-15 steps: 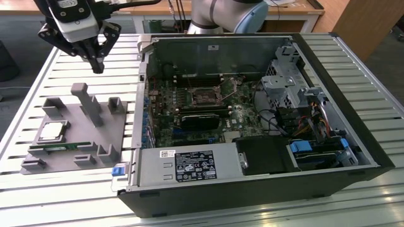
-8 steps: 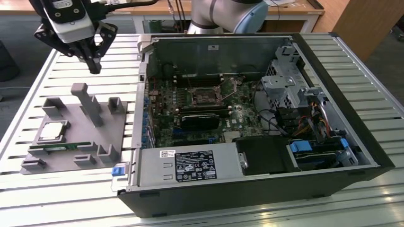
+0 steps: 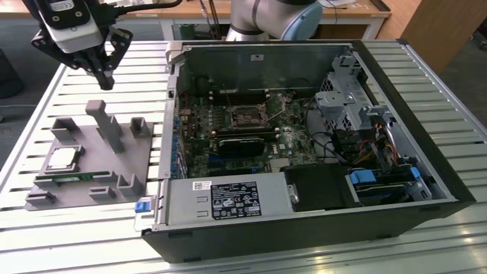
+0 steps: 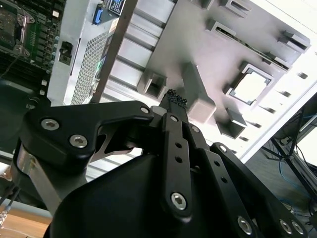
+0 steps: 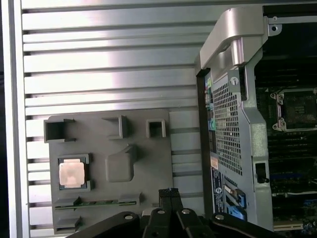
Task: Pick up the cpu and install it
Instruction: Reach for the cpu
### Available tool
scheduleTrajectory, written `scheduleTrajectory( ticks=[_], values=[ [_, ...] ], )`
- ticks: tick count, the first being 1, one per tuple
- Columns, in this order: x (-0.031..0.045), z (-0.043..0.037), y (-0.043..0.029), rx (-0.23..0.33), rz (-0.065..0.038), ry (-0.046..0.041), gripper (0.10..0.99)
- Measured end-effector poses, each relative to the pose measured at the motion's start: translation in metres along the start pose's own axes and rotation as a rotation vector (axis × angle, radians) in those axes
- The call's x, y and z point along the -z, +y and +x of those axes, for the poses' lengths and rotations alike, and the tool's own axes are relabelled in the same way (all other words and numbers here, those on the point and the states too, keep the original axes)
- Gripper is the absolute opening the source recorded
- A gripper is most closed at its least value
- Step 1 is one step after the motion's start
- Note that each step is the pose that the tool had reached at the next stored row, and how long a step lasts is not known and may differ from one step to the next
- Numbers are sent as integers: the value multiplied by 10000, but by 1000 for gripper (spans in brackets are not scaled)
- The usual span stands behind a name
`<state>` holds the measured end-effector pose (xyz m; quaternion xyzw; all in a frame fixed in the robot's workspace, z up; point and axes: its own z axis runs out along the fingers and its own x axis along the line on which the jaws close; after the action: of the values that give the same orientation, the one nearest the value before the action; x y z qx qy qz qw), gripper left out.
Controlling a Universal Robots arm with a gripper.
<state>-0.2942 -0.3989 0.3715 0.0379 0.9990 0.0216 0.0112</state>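
Exterior view, claw: our claw (image 3: 105,81) hangs in the air at the exterior view's left, above the slatted tabletop (image 3: 84,242). Its fingers are pressed together with nothing between them.
Exterior view, cpu: the cpu (image 3: 63,158) lies flat, silver side up, in a square recess of the grey tray (image 3: 141,162), well apart from the claw.
Exterior view, tray: we see it resting on the tabletop just beside the open computer case (image 3: 304,234), on the exterior view's left of it. A tall post (image 3: 106,128) rises from the tray, and a green memory stick (image 3: 72,178) lies in a slot near the cpu.
Exterior view, socket: the socket (image 3: 245,118) on the board inside the case has no chip in it.
Second wrist view, claw: the claw (image 4: 176,99) is clenched at the tips and empty.
Second wrist view, cpu: the cpu (image 4: 250,85) sits in its recess in the tray (image 4: 198,44), apart from the claw tips.
First wrist view, claw: the tips of the claw (image 5: 171,192) meet over the tray's (image 5: 148,163) edge.
First wrist view, cpu: the cpu (image 5: 72,174) sits in its recess, with the memory stick (image 5: 94,203) near it.
First wrist view, socket: the socket (image 5: 297,109) shows inside the case (image 5: 230,124).
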Motion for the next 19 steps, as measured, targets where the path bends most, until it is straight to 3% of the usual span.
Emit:
scheduleTrajectory(
  ticks=[19],
  values=[
    [-17, 169, -14, 1, 1, 4, 106]
  ],
)
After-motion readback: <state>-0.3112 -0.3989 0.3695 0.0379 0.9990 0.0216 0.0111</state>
